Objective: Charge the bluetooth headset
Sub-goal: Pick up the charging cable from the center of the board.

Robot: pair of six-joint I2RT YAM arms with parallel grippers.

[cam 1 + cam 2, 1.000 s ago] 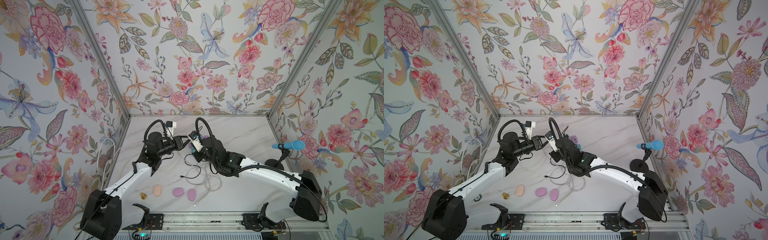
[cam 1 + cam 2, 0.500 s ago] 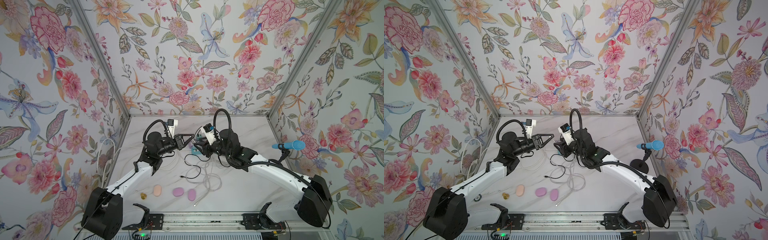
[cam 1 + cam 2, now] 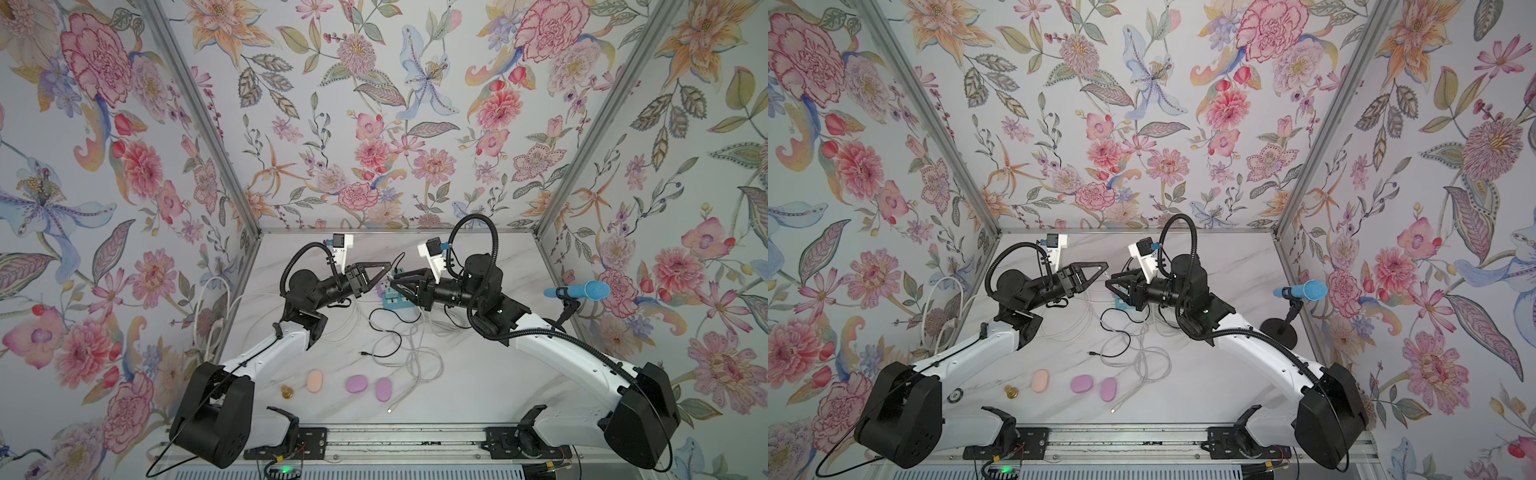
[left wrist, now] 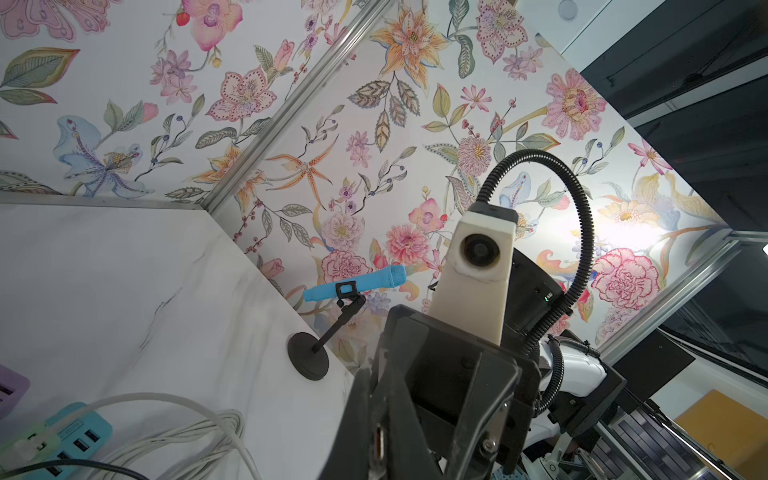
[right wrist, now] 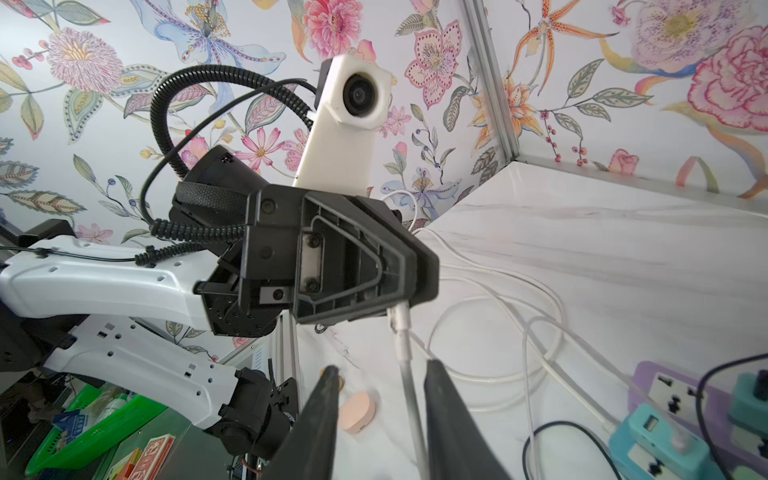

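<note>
Right wrist view: left gripper [image 5: 405, 299] clamped shut on white cable plug [image 5: 401, 332]. Right gripper [image 5: 380, 368] part open, fingers straddling the hanging cable, nothing gripped. In a top view, three oval cases [image 3: 356, 383] lie near the table [image 3: 478, 374] front edge, well apart from both grippers.

Blue microphone [image 3: 590, 289] on black stand [image 3: 1277, 334]

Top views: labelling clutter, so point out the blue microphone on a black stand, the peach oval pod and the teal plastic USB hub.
Blue microphone [image 3: 597, 289]: in a top view, foam head.
Peach oval pod [image 3: 314, 380]: in a top view, its middle.
Teal plastic USB hub [image 3: 392, 301]: in a top view, top face.
</note>
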